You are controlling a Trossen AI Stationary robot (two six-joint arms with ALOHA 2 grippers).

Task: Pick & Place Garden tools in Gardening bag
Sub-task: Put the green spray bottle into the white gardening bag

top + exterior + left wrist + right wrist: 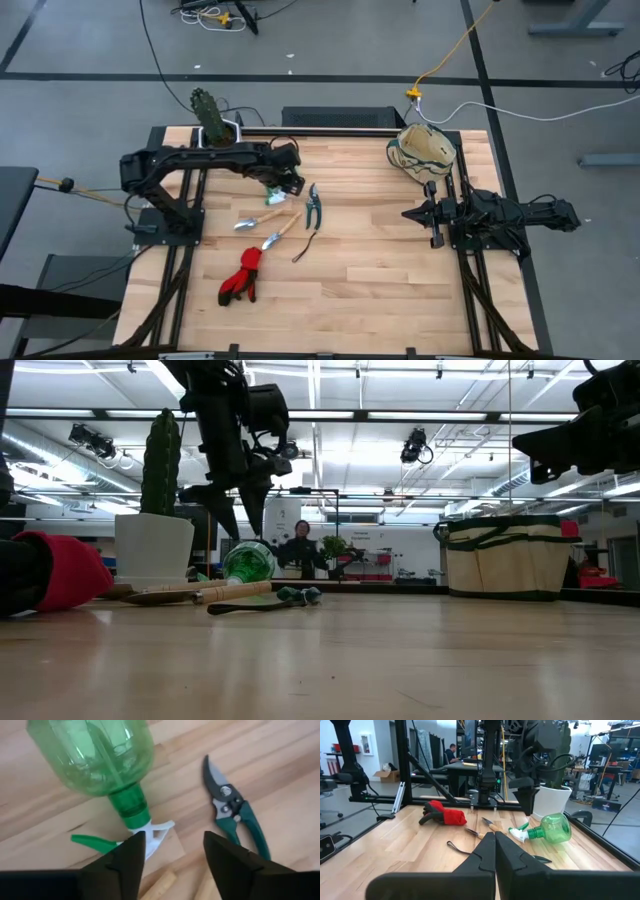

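A pale wooden table (380,290) under workshop ceiling lights, tools gathered left of centre, presumably within the left arm's reach. Green sprayer (100,755) lying on its side on the wood, bottle pointing away, white nozzle and green trigger toward the left gripper (172,857). Fingers spread, nothing between them; hovering just above the sprayer's nozzle end, nozzle tip close to one dark finger (127,860), not visibly touching. Pruning shears (314,205) just beside, blades closed; wooden-handled trowel (258,219) and a second wooden-handled tool nearer the front; thin dark cord (305,246) and red gloves (241,277) further forward still. Gardening bag (422,152) upright at the far right corner, mouth open (likely so tools can drop straight in). Right gripper (432,214) parked near it, fingers pressed together, empty. Cactus pot (215,125) behind the left arm, apart from the tools
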